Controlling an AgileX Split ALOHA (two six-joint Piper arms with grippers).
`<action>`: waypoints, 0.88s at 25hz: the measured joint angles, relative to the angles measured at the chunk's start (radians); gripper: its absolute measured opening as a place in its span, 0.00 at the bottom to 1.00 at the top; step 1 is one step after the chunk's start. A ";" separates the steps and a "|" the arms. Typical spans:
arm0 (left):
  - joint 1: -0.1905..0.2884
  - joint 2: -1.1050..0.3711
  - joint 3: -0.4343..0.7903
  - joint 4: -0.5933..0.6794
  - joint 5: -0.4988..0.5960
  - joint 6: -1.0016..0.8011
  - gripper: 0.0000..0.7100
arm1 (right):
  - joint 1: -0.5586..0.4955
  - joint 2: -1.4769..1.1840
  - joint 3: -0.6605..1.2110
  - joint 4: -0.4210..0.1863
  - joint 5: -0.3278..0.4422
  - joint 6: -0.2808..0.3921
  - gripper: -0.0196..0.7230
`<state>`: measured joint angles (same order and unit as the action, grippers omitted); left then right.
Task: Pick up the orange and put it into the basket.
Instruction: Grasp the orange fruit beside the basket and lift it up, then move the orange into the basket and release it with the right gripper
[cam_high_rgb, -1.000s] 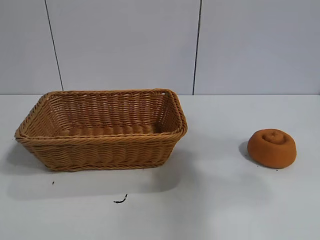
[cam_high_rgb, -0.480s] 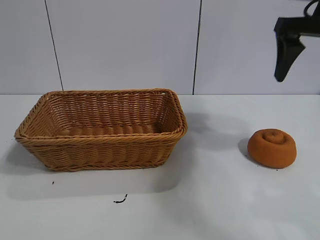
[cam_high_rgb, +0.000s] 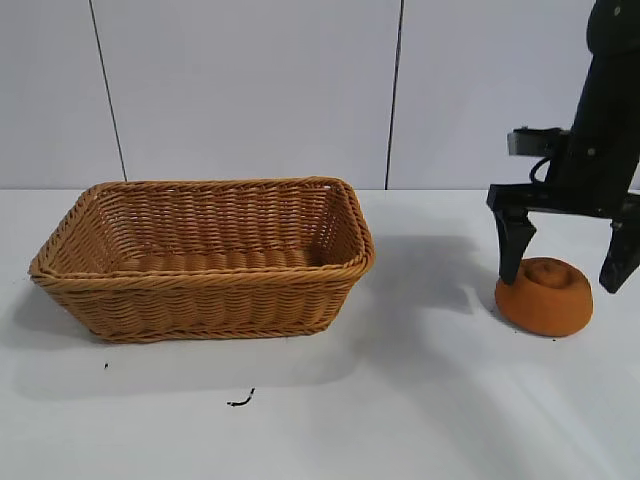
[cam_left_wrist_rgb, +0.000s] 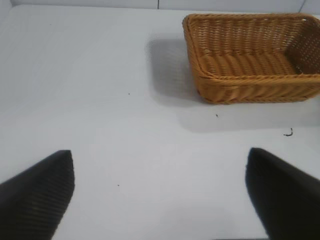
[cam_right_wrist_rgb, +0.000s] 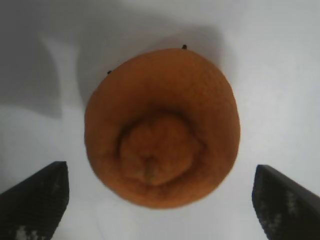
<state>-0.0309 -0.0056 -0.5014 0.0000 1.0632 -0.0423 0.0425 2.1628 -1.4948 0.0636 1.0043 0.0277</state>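
Orange (cam_high_rgb: 544, 295) sits on the table (cam_high_rgb: 420, 400) at the right side, well apart from the basket (cam_high_rgb: 205, 258), which stands at the left. It rests flat, dimple up, untouched by either finger.

Right gripper (cam_high_rgb: 565, 262) is above the orange with its jaws spread wide, one finger on each side of the fruit. In the exterior view the left-hand finger tip reaches about the level of the orange's upper half; the other finger is cut by the frame edge, so its depth is less certain. In the right wrist view the orange (cam_right_wrist_rgb: 162, 127) lies between the two fingertips (cam_right_wrist_rgb: 37, 200) with clear table on both sides, and looks roughly centred in the opening.

Judgement on the step in hand, the descent before the grasp: the alignment appears sound, so the gripper should go straight down with no sideways correction. The fruit is squat and its flanks slope inward at the top, so closing high would likely squeeze it out. The fingers should come down close to the table and close on the widest band. Closure should be gentle, as the fruit may be soft.

Left gripper (cam_left_wrist_rgb: 160, 200) is parked off to the side, jaws wide and holding nothing, looking toward the basket (cam_left_wrist_rgb: 252, 57) across bare table.
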 joint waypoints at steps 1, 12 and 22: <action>0.000 0.000 0.000 0.000 0.000 0.000 0.94 | 0.000 0.017 0.000 0.000 -0.008 0.004 0.94; 0.000 0.000 0.000 0.000 0.000 0.000 0.94 | 0.000 -0.011 -0.021 0.000 -0.009 0.014 0.12; 0.000 0.000 0.000 0.000 0.001 0.000 0.94 | 0.000 -0.135 -0.303 -0.005 0.139 0.012 0.12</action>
<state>-0.0309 -0.0056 -0.5014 0.0000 1.0641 -0.0423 0.0425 2.0278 -1.7974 0.0586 1.1436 0.0398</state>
